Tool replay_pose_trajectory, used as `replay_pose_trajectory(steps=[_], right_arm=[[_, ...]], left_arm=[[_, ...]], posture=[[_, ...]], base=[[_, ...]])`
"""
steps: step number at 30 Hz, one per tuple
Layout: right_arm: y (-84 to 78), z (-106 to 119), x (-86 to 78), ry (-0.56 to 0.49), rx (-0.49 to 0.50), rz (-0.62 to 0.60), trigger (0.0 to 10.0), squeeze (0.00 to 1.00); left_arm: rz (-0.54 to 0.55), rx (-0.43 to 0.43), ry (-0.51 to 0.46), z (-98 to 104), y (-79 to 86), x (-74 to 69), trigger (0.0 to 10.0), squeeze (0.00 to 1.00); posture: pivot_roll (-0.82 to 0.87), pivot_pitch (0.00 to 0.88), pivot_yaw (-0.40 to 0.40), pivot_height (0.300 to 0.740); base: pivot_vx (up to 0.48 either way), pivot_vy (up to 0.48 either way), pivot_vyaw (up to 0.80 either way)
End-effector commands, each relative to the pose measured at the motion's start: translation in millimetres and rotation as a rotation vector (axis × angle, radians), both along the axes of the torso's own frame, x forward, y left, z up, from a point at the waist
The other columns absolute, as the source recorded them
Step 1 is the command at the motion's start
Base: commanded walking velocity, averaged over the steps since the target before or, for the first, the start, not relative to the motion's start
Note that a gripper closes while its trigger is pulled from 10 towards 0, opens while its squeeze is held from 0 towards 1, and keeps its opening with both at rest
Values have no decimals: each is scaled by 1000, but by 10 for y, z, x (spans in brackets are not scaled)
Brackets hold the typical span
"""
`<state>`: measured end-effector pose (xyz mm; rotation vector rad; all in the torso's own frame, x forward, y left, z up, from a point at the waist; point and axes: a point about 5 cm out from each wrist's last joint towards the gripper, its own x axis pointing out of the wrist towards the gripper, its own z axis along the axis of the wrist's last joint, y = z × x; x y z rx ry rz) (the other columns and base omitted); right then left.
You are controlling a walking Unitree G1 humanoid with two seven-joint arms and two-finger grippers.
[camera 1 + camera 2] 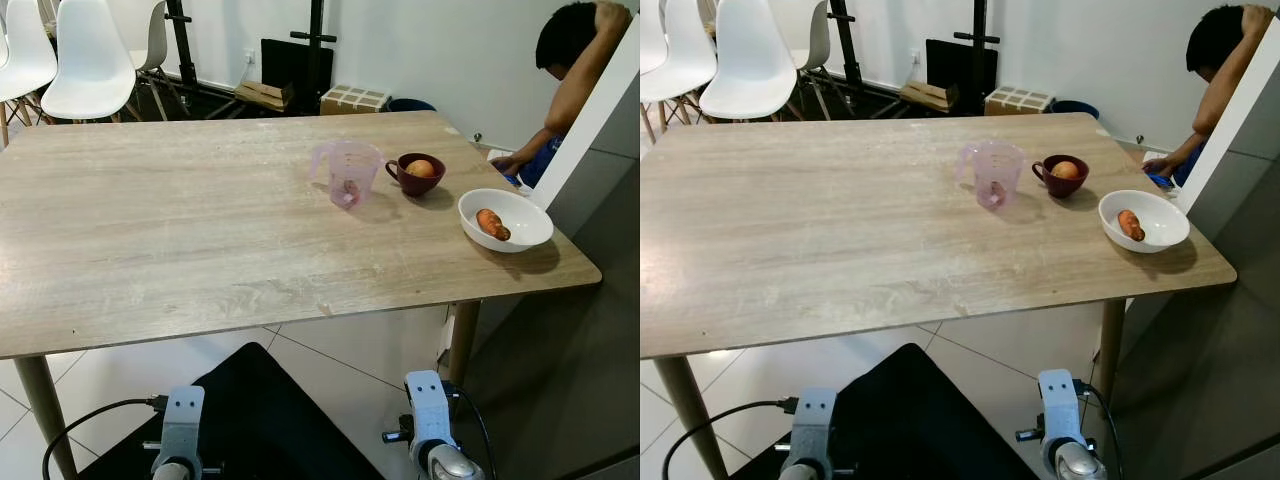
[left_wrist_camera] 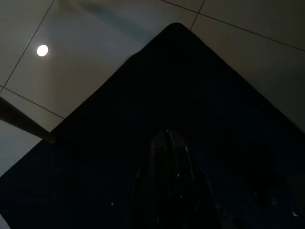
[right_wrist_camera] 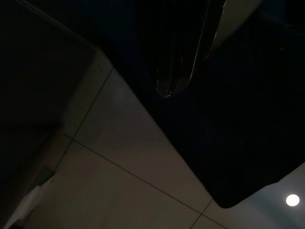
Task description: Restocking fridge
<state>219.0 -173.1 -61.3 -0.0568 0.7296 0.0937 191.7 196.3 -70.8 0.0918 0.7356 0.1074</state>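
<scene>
On the wooden table [image 1: 180, 230], toward its right end, stand a clear pink measuring jug [image 1: 347, 172], a dark red mug [image 1: 416, 175] with an orange round fruit [image 1: 421, 168] in it, and a white bowl [image 1: 505, 220] holding a carrot [image 1: 491, 224]. Both arms hang low in front of the table, the left arm [image 1: 183, 432] and the right arm [image 1: 432, 420], far below these things. In the dark wrist views, the left gripper [image 2: 167, 132] and the right gripper [image 3: 165, 94] each show fingers pressed together with nothing held, over a black mat and floor tiles.
A person [image 1: 572, 60] bends down beyond the table's far right corner, beside a tall grey panel with a white edge [image 1: 598, 120]. White chairs [image 1: 88, 60] and cardboard boxes [image 1: 353, 99] stand behind the table. A black mat [image 1: 270, 410] lies on the tiles at my feet.
</scene>
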Motion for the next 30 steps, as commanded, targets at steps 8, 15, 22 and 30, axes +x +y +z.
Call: replay_pose_trajectory(steps=[8,15,22,30], right_arm=[[41,-32,-48,14,5,16,10000,0],[-32,-14,-31,10,-4,13,10000,0],[-106,-7,-31,10,-22,5,10000,0],[-45,-9,-27,5,-11,13,10000,0]], left_arm=[[-8,1,35,-49,42,-98,10000,0],[-13,0,32,-36,48,-69,10000,0],[-5,12,11,-3,71,-20,10000,0],[16,11,-10,19,48,19,10000,0]], posture=[[-54,79,-37,707],[-56,73,-38,707],[-59,72,-37,707],[-63,68,-35,707]], base=[[0,0,0],[0,0,0],[0,0,0],[0,-360,0]])
